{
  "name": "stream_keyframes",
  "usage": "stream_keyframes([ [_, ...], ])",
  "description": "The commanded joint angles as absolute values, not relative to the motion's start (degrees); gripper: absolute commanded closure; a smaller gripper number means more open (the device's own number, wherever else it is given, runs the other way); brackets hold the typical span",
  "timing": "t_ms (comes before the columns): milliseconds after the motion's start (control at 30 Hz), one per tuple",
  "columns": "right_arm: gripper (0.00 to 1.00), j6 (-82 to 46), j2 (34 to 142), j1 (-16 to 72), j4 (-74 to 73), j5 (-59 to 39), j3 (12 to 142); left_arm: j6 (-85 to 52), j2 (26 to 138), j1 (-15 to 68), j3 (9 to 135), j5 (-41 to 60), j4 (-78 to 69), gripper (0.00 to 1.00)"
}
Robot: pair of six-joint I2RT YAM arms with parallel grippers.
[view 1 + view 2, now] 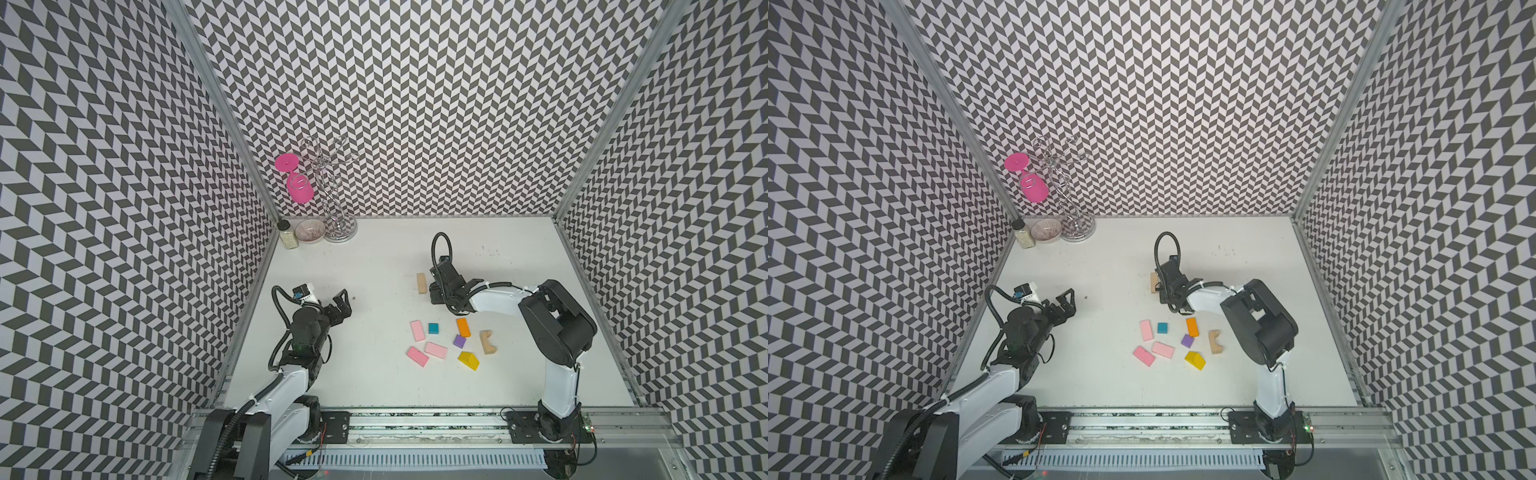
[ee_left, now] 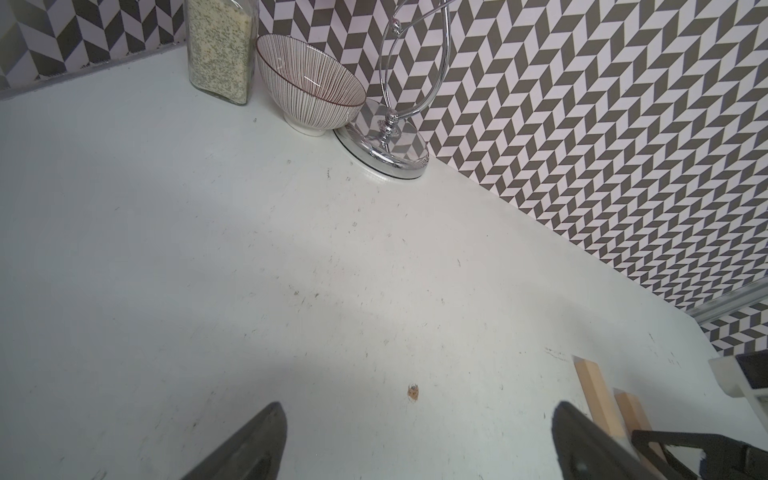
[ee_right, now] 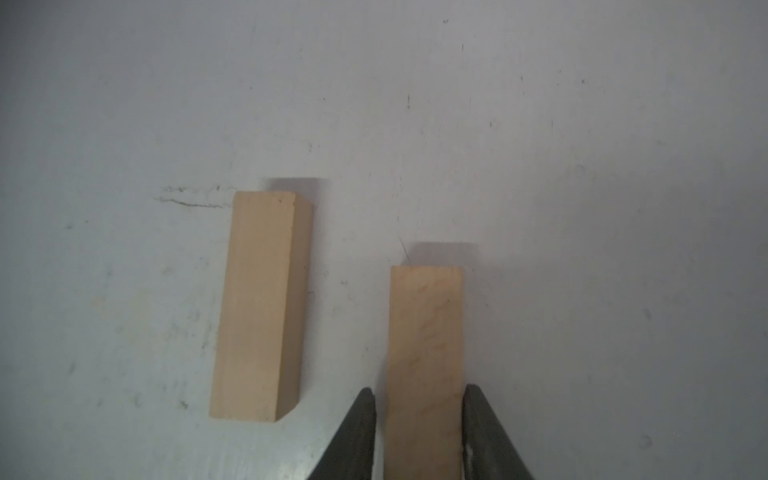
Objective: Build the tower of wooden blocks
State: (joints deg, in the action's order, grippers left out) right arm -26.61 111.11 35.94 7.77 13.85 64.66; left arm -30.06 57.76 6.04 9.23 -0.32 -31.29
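Lit brightly and evenly from overhead in both top views; bowed outward toward 3 and 9 o'clock. Dimmer, greyer in the right wrist view, throwing short soft shadows past the tan bars (image 3: 262,303). Glinting off the chrome stand (image 2: 382,153).

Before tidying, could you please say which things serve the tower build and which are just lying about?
Job: loose tan bar, gripped tan bar, pink slabs, orange slab, teal cube, purple cube, yellow roof, tan arch.
Idle: goblet, stand, bowl, jar.

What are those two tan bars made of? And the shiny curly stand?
The free tan bar and the gripped tan bar look like bare, matte wood: pale, with faint grain. The curly stand seems polished metal, maybe chrome: its base mirrors the patterned wall.
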Motion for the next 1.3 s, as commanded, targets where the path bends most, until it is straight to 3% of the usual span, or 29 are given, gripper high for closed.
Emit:
stream_keyframes([
  [0,0.72,-27.0,112.4,35.4,5.3,14.3,66.2,-29.8,58.2,6.6,10.7,-0.2,-33.2,0.00],
  [200,0.79,-26.7,114.7,35.3,5.2,14.2,69.1,-29.9,58.2,6.6,10.8,-0.1,-33.1,0.00],
  [500,0.80,-26.6,118.1,35.3,6.4,13.3,74.0,-29.8,58.4,6.6,10.9,-0.2,-33.2,0.00],
  [700,0.67,-26.8,116.6,35.3,6.0,12.7,73.4,-29.8,58.8,6.6,11.2,-0.2,-33.1,0.00],
  [967,0.67,-27.0,111.4,35.2,8.0,14.2,73.4,-29.7,61.0,6.8,13.2,4.2,-31.7,0.00],
  [1267,0.68,-26.4,104.2,31.3,7.1,15.4,70.2,-33.6,77.4,21.0,23.4,4.4,-33.9,0.00],
])
